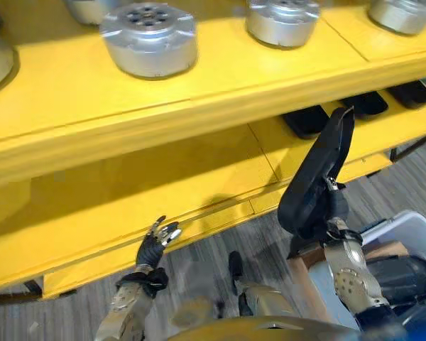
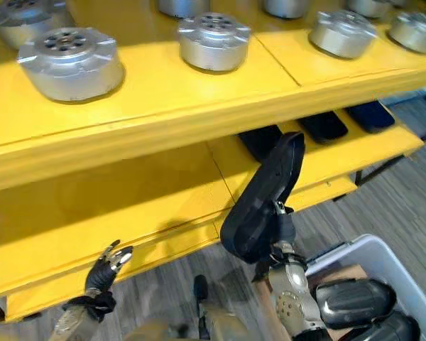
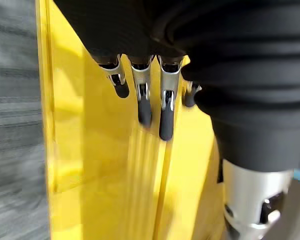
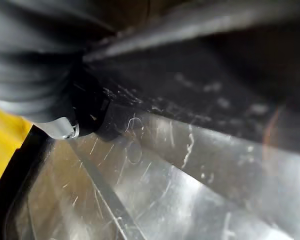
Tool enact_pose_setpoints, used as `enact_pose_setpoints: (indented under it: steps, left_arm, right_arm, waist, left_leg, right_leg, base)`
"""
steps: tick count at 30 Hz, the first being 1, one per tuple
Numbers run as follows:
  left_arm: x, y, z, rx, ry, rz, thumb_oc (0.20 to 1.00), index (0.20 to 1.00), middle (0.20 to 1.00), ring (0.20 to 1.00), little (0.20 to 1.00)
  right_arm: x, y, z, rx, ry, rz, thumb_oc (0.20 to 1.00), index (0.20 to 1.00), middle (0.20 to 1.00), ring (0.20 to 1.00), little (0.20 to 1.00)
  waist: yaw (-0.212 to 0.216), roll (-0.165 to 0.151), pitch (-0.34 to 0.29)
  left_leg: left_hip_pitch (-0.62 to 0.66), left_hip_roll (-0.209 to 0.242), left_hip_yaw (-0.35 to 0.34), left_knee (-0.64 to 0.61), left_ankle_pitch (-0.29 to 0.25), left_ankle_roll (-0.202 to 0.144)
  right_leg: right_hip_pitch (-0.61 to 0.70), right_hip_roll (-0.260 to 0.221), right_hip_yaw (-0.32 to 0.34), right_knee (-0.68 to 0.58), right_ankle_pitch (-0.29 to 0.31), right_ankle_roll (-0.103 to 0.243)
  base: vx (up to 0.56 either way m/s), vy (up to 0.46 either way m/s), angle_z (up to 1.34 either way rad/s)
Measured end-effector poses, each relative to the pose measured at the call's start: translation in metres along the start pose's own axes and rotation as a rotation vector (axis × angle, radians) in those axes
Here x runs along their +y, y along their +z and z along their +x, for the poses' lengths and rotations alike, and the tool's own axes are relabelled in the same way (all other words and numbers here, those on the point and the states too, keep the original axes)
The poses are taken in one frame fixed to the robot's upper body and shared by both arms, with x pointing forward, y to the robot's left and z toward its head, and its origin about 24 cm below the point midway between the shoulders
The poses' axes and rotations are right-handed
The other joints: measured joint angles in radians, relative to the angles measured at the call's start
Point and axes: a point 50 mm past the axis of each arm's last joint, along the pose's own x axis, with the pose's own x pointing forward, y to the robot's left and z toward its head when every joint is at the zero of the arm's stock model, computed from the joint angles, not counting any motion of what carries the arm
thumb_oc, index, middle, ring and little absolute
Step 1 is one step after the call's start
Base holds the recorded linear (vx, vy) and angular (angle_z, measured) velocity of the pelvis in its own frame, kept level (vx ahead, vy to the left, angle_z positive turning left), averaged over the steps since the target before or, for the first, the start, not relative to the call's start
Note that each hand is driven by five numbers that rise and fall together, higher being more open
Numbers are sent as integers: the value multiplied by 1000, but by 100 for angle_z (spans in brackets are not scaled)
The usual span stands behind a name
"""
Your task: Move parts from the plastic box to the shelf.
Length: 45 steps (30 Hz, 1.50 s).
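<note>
Before the yellow shelf, my right hand grips a long black part above the plastic box. My left hand, fingers relaxed, hovers near the shelf's lower edge.

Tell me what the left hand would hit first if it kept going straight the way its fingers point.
Probably the front edge of the yellow lower shelf: the left hand points straight fingers at it from close by. Depth is hard to judge, so it could slide just over that edge.

Bright overhead light; lower shelf shadowed, wrist views blurred.
</note>
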Motion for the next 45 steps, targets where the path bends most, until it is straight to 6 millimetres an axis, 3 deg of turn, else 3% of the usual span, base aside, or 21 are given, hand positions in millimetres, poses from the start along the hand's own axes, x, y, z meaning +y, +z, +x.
enact_pose_setpoints:
  steps: [2, 6, 7, 11, 15, 17, 18, 19, 21, 22, 23, 24, 25, 26, 28, 31, 33, 35, 38, 41, 45]
  left_arm:
    - [-3, -5, -1, 28, -17, 8, 1000, 1000, 1000, 1000, 1000]
    - [-11, -12, -3, 46, -31, -16, 1000, 1000, 1000, 1000, 1000]
    - [-13, -13, -3, 48, -34, -25, 1000, 1000, 1000, 1000, 1000]
    - [-20, -11, 1, 37, -57, -33, 1000, 1000, 1000, 1000, 1000]
    - [-32, -1, 10, -15, -85, -68, 1000, 1000, 1000, 1000, 1000]
    - [-34, 4, 13, -38, -95, -61, 1000, 1000, 1000, 1000, 1000]
    - [-36, 8, 16, -48, -107, -53, 1000, 1000, 1000, 1000, 1000]
    - [-38, 19, 22, -83, -122, -39, 1000, 1000, 1000, 1000, 1000]
    - [-35, 24, 24, -92, -121, -18, 1000, 1000, 1000, 1000, 1000]
    - [-36, 24, 24, -89, -125, -19, 1000, 1000, 1000, 1000, 1000]
    - [-42, 22, 25, -87, -137, -36, 1000, 1000, 1000, 1000, 1000]
    - [-51, 20, 24, -89, -161, -58, 1000, 1000, 1000, 1000, 1000]
    - [-54, 24, 24, -101, -191, -39, 1000, 1000, 1000, 1000, 1000]
    - [-57, 23, 29, -90, -191, -41, 1000, 1000, 1000, 1000, 1000]
    - [-55, 32, 31, -115, -202, -14, 1000, 1000, 1000, 1000, 1000]
    - [-38, 30, 27, -94, -181, 45, 1000, 1000, 1000, 1000, 1000]
    - [-36, 32, 28, -98, -177, 54, 1000, 1000, 1000, 1000, 1000]
    - [-34, 33, 28, -103, -172, 60, 1000, 1000, 1000, 1000, 1000]
    - [-26, 36, 27, -101, -161, 93, 1000, 1000, 1000, 1000, 1000]
    - [-25, 35, 26, -90, -164, 110, 1000, 1000, 1000, 1000, 1000]
    - [-25, 31, 23, -62, -187, 140, 1000, 1000, 1000, 1000, 1000]
  right_arm:
    - [-2, -4, -3, 8, -12, 11, 200, 200, 200, 200, 200]
    - [-11, -10, -9, 35, -57, 3, 200, 200, 200, 200, 200]
    - [-15, -10, -10, 37, -77, -1, 200, 200, 200, 200, 200]
    - [-18, -8, -10, 33, -88, -12, 200, 200, 200, 200, 200]
    - [-19, -2, -6, 26, -71, -47, 200, 200, 200, 200, 200]
    - [-13, -1, 1, 23, -42, -54, 200, 200, 200, 200, 200]
    - [-12, 1, 2, 18, -35, -60, 200, 200, 200, 200, 200]
    - [-10, 3, 6, 9, -27, -62, 200, 200, 200, 200, 200]
    - [-1, 2, 10, 7, -4, -48, 200, 200, 200, 200, 200]
    - [4, 0, 12, 7, 4, -30, 200, 200, 200, 200, 200]
    - [3, 2, 13, 3, 3, -41, 200, 200, 200, 200, 200]
    - [-1, 8, 14, -4, 3, -69, 200, 200, 200, 200, 200]
    - [-6, 6, 11, 1, -20, -68, 200, 200, 200, 200, 200]
    - [-16, -2, 7, 31, -76, -61, 200, 200, 200, 200, 200]
    - [-22, -12, -3, 71, -99, -55, 200, 200, 200, 200, 200]
    - [-15, -27, -10, 124, -91, -27, 200, 200, 200, 200, 200]
    - [-10, -30, -9, 135, -78, -19, 200, 200, 200, 200, 200]
    - [-5, -31, -7, 146, -58, -26, 200, 200, 200, 200, 200]
    - [9, -25, 6, 117, -1, -52, 200, 200, 200, 200, 200]
    - [26, -14, 35, 81, 46, -97, 200, 200, 200, 200, 200]
    - [41, -1, 64, 49, 57, -142, 200, 200, 200, 200, 200]
  waist:
    - [-22, 5, -11]
    - [-22, 48, -27]
    - [-23, 57, -32]
    - [-24, 81, -34]
    - [13, 85, -31]
    - [15, 81, -16]
    - [3, 66, -1]
    - [-8, 48, 24]
    - [11, 21, 41]
    - [1, 23, 49]
    - [0, 62, 53]
    - [4, 139, 49]
    - [-23, 139, 43]
    - [-26, 134, 40]
    - [-23, 116, 22]
    - [-15, 86, -9]
    - [-13, 102, -25]
    - [-6, 110, -43]
    - [21, 65, -67]
    - [47, 51, -56]
    - [67, 37, -44]
  left_leg:
    - [68, -4, -28, -109, 63, 13]
    - [112, 23, -47, -199, 106, 19]
    - [112, 29, -73, -210, 110, 12]
    - [111, 44, -132, -224, 122, -16]
    - [74, 36, -207, -184, 124, -38]
    - [19, 21, -175, -115, 120, -56]
    - [-16, 24, -106, -76, 98, -62]
    - [-70, 56, 2, -24, 99, -50]
    - [-81, 122, 24, -32, 103, -60]
    - [-62, 193, 50, -67, 109, -66]
    - [-52, 230, 63, -103, 109, -59]
    - [-27, 288, 69, -145, 96, -56]
    - [-7, 268, 72, -169, 138, -112]
    - [-11, 244, 79, -160, 170, -106]
    - [-15, 182, 102, -148, 188, -97]
    - [-27, 90, 164, -129, 178, -26]
    - [-46, 64, 187, -123, 182, 13]
    - [-45, 52, 184, -146, 199, 25]
    - [-45, 5, 182, -188, 249, 36]
    - [-46, -14, 191, -189, 254, 38]
    - [-51, -10, 189, -210, 264, 12]
  right_leg:
    - [27, -27, -17, 0, -48, 76]
    - [30, -45, -66, 26, -78, 123]
    - [36, -42, -89, 25, -93, 100]
    - [56, -39, -149, 6, -91, 86]
    - [72, -52, -242, 2, -116, 67]
    - [64, -73, -280, 18, -123, 52]
    - [63, -92, -305, 14, -122, 34]
    - [49, -120, -333, 33, -127, 17]
    - [23, -130, -285, 58, -136, 41]
    - [32, -128, -254, 23, -172, 116]
    - [37, -120, -259, 30, -213, 177]
    - [-15, -85, -262, 201, -231, 135]
    - [7, -127, -252, 260, -270, 92]
    - [11, -152, -250, 272, -287, 142]
    - [12, -214, -231, 266, -272, 163]
    - [56, -306, -203, 133, -257, 187]
    - [68, -343, -199, 114, -250, 200]
    - [101, -350, -200, 135, -240, 218]
    - [197, -369, -203, 83, -209, 256]
    - [248, -370, -214, 22, -178, 264]
    - [251, -368, -216, 7, -215, 285]
  base:
    - [57, -138, 45]
    - [27, -119, 16]
    - [14, -143, 38]
    - [1, -106, 51]
    - [-43, -24, 73]
    - [-91, 98, 72]
    - [-27, 106, 113]
    - [10, 127, 73]
    - [55, 227, -2]
    - [95, 372, -41]
    - [88, 400, -52]
    - [61, 309, -12]
    - [53, 288, 14]
    - [65, 286, 38]
    - [71, 288, 5]
    - [51, 301, -28]
    - [17, 111, -9]
    - [27, 49, 9]
    - [66, 15, 14]
    - [41, -22, -9]
    - [-11, -44, 7]
